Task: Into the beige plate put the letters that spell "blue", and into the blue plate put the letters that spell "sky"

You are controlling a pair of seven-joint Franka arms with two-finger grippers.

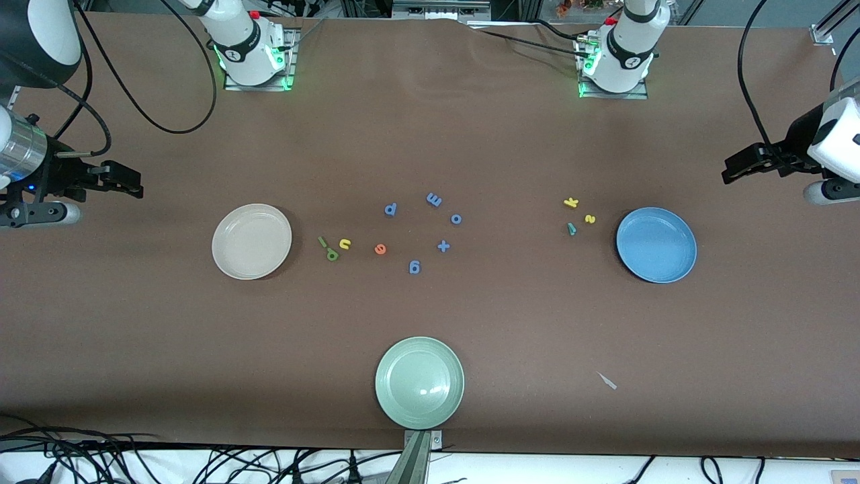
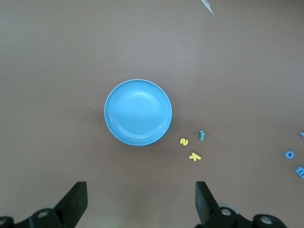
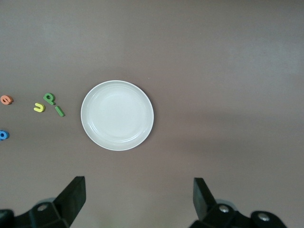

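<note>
- The beige plate point(image 1: 251, 241) sits toward the right arm's end of the table, nothing in it; the blue plate point(image 1: 656, 244) sits toward the left arm's end, likewise holding no letters.
- Beside the beige plate lie the olive-green "l" point(image 1: 322, 241) and the olive-green "b" point(image 1: 332, 254), touching or nearly so; the yellow "u" point(image 1: 345, 244) is just beside them; the orange "e" point(image 1: 380, 249) lies a little apart, toward the table's middle.
- Beside the blue plate lie the yellow "k" point(image 1: 570, 202), the yellow "s" point(image 1: 590, 218) and the teal "y" point(image 1: 571, 229), close together but not touching.
- Between the two groups five blue letters point(image 1: 435, 199) lie scattered; a pale green plate point(image 1: 419, 382) sits nearest the front camera; a small pale scrap point(image 1: 607, 381) lies beside it toward the left arm's end.
- The right gripper point(image 3: 137, 197) hangs high over the table's end near the beige plate, fingers wide apart, holding nothing; that arm waits.
- The left gripper point(image 2: 141, 202) hangs high near the blue plate, fingers wide apart, holding nothing; it waits too.
</note>
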